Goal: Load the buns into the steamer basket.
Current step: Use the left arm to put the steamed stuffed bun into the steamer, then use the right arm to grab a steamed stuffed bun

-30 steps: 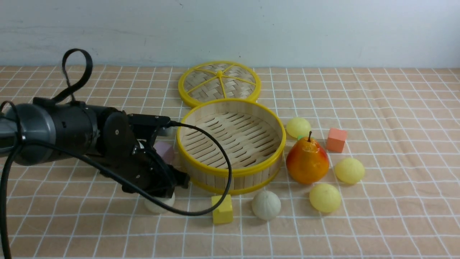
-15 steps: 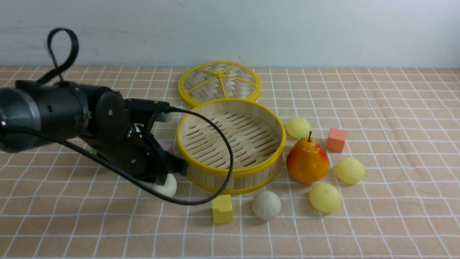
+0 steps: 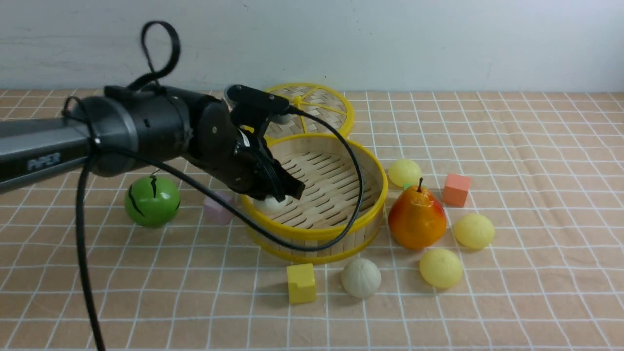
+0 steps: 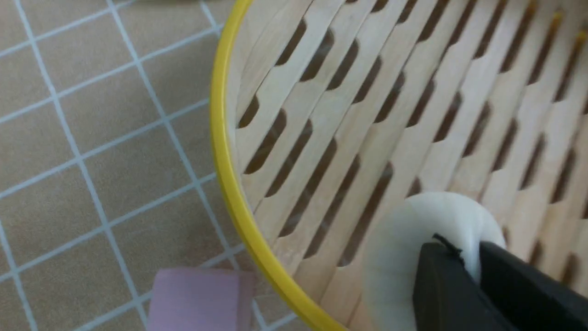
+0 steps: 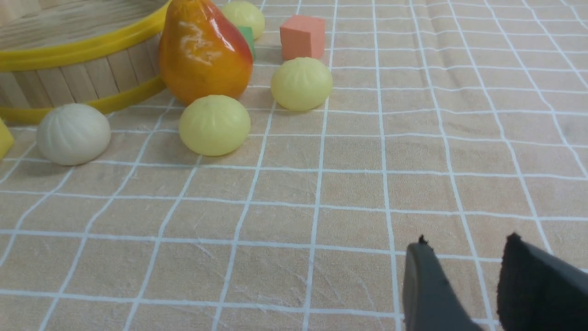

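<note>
The steamer basket [image 3: 317, 233] stands mid-table, its slatted floor bare. My left gripper [image 3: 273, 197] reaches over its left rim, shut on an off-white bun [image 3: 267, 204]. In the left wrist view the black fingers [image 4: 441, 285] pinch that bun [image 4: 404, 248] just inside the yellow rim [image 4: 220, 151]. Whether it touches the slats I cannot tell. Another off-white bun [image 3: 361, 278] lies in front of the basket. Three yellow buns [image 3: 441, 267], [image 3: 474, 231], [image 3: 404, 172] lie to its right. My right gripper [image 5: 466, 243] is open over bare cloth, away from them.
A pear [image 3: 417, 219] stands right of the basket among the yellow buns. The flat lid [image 3: 297, 109] lies behind the basket. A green striped ball [image 3: 152, 200] and a purple cube [image 3: 218, 208] sit left; a yellow cube [image 3: 301, 282] lies in front, an orange cube [image 3: 457, 189] right.
My left gripper closed on the off-white bun on the cloth left-front of the basket, then lifted it up and right over the rim. The green ball is now uncovered.
</note>
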Robot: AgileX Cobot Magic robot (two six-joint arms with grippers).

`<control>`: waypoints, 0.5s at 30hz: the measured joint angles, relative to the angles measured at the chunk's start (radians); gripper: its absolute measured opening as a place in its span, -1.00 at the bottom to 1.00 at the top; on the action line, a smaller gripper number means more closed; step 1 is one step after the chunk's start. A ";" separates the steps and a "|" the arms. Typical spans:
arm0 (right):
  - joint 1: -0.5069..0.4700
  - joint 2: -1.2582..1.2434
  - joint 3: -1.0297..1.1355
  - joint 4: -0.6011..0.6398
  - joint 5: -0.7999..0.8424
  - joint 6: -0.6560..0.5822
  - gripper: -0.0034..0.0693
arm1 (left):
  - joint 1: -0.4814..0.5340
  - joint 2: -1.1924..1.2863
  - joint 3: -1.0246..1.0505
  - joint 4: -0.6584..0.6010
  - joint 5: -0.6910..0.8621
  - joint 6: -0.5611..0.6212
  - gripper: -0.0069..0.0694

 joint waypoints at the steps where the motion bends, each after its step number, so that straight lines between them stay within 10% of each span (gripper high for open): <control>1: 0.000 0.000 0.000 0.000 0.000 0.000 -0.24 | 0.001 0.027 -0.020 0.011 0.014 0.000 -0.39; 8: 0.000 0.000 0.000 0.000 0.000 0.000 -0.24 | -0.005 -0.038 -0.104 0.017 0.113 -0.078 0.51; 12: 0.000 0.000 0.000 0.000 0.000 0.000 -0.24 | -0.028 -0.169 -0.117 0.018 0.227 -0.158 0.53; 15: 0.000 0.000 0.000 0.000 0.000 0.000 -0.24 | -0.055 -0.339 -0.064 0.016 0.296 -0.206 0.06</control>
